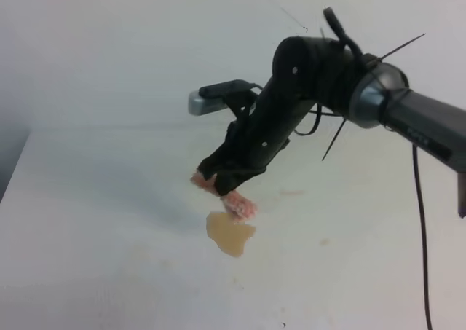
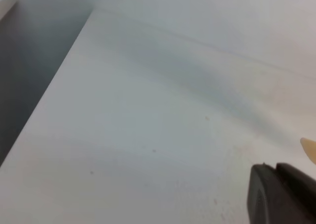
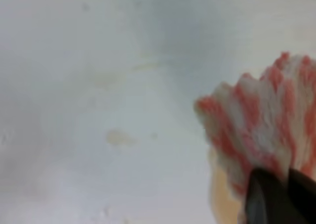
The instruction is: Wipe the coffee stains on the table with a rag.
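Gripping rag (image 3: 266,130), right claw (image 1: 222,188), blotch (image 1: 230,233) overhead

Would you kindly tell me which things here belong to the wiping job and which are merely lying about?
Belongs to the job:
- rag, pinched in the right gripper
- coffee stains
- table

Lying about:
- nothing else lies on the table in these views; the left gripper shows only in part.

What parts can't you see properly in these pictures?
- Left gripper: left wrist view, cut off by the corner; open or shut unclear.
- Rag: high view, its middle hidden by the right gripper.
- Coffee stain: right wrist view, blurred, mostly behind the rag.
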Available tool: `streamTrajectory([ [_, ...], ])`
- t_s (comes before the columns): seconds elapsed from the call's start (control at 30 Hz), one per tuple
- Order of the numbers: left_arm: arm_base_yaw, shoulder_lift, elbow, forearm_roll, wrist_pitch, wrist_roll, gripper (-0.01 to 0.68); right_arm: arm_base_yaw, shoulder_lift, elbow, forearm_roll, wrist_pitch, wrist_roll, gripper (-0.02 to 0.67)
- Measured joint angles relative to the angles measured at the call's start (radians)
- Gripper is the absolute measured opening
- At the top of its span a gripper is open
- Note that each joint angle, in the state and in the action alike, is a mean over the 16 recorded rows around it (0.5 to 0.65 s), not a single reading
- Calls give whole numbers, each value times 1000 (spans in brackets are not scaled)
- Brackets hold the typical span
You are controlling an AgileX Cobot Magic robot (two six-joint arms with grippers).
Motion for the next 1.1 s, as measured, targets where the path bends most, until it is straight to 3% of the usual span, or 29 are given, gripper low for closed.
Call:
streamTrajectory([
  [0.4, 0, 0, 0, 0, 0, 0, 1, 99, 117, 0, -41, -19, 36, -4],
  [0.77, 0, 0, 0, 0, 0, 0, 1, 90, 148, -1, -207, -48, 116, -4],
  [1.1, 0, 0, 0, 0, 0, 0, 1, 67, 119, -1, -200, -63, 82, -4],
])
